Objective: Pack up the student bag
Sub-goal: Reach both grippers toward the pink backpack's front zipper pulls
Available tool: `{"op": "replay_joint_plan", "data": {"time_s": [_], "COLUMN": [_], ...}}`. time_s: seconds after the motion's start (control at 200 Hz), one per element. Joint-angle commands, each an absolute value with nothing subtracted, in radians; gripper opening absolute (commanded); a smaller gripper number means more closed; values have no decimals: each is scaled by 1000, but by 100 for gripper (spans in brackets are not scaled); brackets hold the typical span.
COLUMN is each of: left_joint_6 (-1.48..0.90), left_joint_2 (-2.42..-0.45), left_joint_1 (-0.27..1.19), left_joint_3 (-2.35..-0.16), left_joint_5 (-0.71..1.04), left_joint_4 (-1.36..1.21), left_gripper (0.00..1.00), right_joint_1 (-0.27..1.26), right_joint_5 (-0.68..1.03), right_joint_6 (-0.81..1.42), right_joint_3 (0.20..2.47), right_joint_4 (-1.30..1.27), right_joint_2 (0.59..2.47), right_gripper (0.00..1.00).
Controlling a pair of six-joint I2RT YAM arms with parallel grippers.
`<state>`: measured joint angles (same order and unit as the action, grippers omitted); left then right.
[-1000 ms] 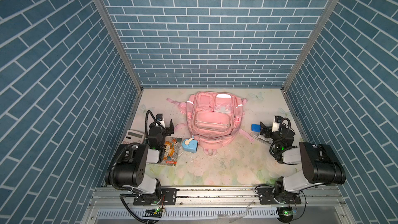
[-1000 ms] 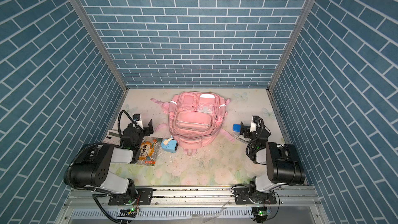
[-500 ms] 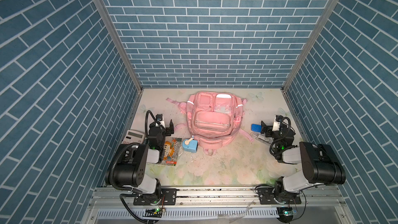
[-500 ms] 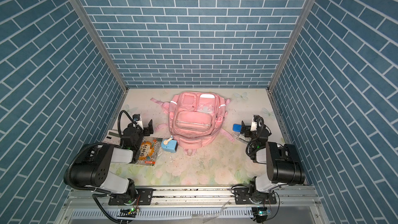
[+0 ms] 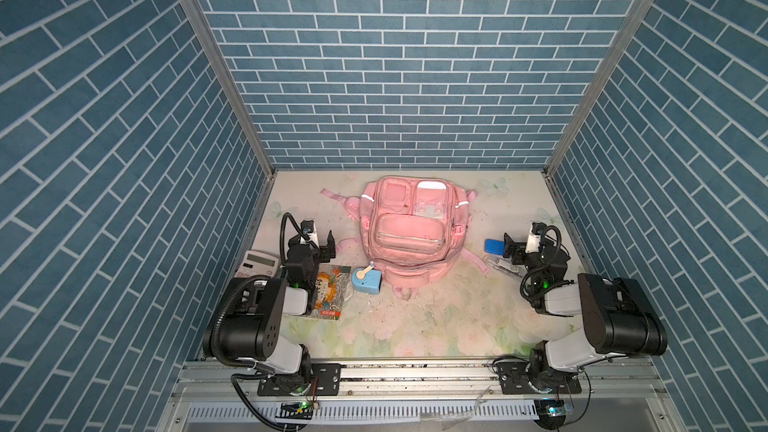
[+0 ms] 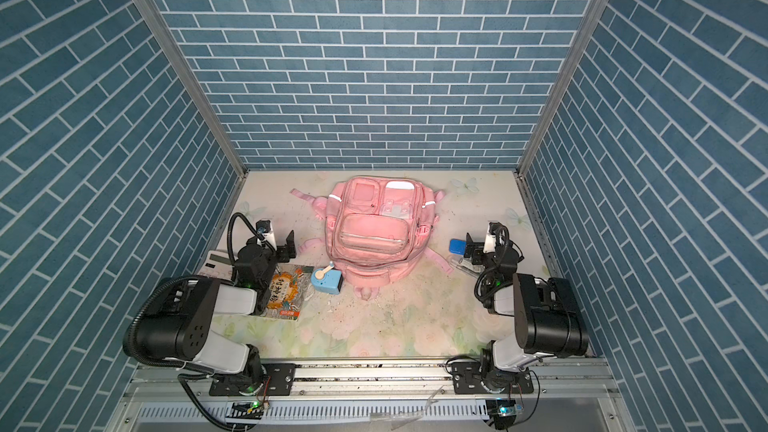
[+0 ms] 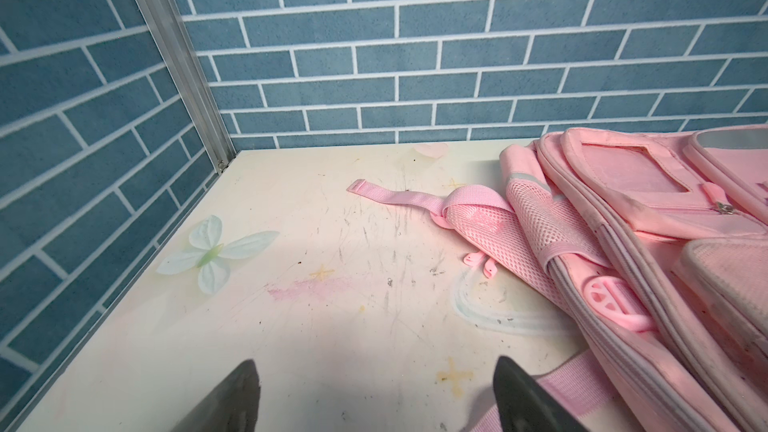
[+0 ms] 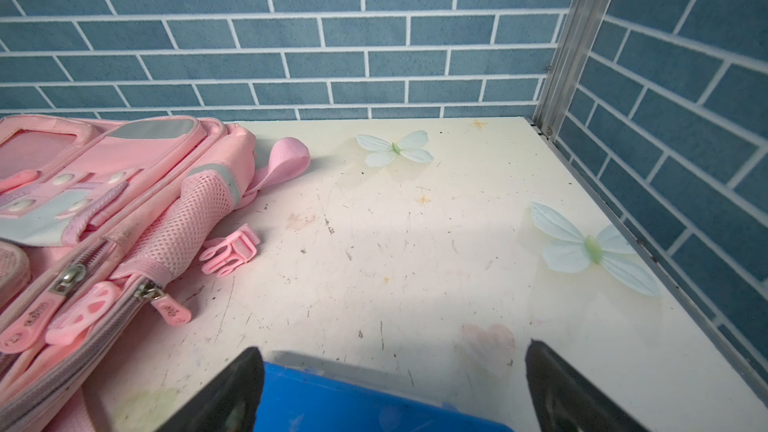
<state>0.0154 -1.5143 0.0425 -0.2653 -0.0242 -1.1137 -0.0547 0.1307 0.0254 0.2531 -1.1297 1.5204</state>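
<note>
The student bag (image 5: 409, 234) (image 6: 372, 230) is a pink backpack that lies flat at the middle back of the table, pockets up and zips shut. My left gripper (image 5: 321, 243) (image 7: 374, 367) hovers open just left of it, over bare table beside a pink strap (image 7: 582, 388). On the bag's right, my right gripper (image 5: 512, 248) (image 8: 392, 351) is open too, low over a flat blue case (image 8: 353, 405) (image 5: 493, 246) that it does not grip. The bag's side (image 8: 83, 184) fills part of the right wrist view.
A grey calculator (image 5: 259, 261), a picture book (image 5: 330, 286) and a blue crank pencil sharpener (image 5: 366, 282) lie front left of the bag. A clear pen case (image 5: 505, 270) lies near the right arm. Blue brick walls close three sides.
</note>
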Motion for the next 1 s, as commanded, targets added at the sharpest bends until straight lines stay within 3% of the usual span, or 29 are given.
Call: {"op": "replay_joint_plan", "data": {"time_s": [0.0, 0.28, 0.385, 0.535, 0.565, 0.675, 0.995], "left_joint_6": [28, 26, 17, -33, -45, -63, -319], "left_joint_2": [-1517, -1512, -1434, -1294, -1275, -1252, -1383], "left_joint_1": [47, 48, 50, 71, 84, 210, 534], "left_joint_3": [-275, -272, -333, -511, -559, -715, -1040], "left_joint_5": [-31, -31, -59, -35, -16, -74, -140], "left_joint_4": [-1147, -1149, -981, -582, -489, -206, 165], "left_gripper": [88, 89, 88, 88, 88, 88, 88], "right_joint_1": [-56, -55, -50, -35, -29, 36, 143], "right_joint_5": [123, 113, 105, 122, 149, 131, 281], "right_joint_6": [14, 17, 14, 72, 77, 128, 529], "right_joint_3": [267, 247, 225, 373, 415, 564, 709], "right_joint_4": [-1148, -1175, -1171, -753, -666, -359, -76], "right_joint_2": [1521, 1509, 1445, 1313, 1302, 1284, 1312], "right_gripper": [96, 95, 93, 90, 86, 84, 81]}}
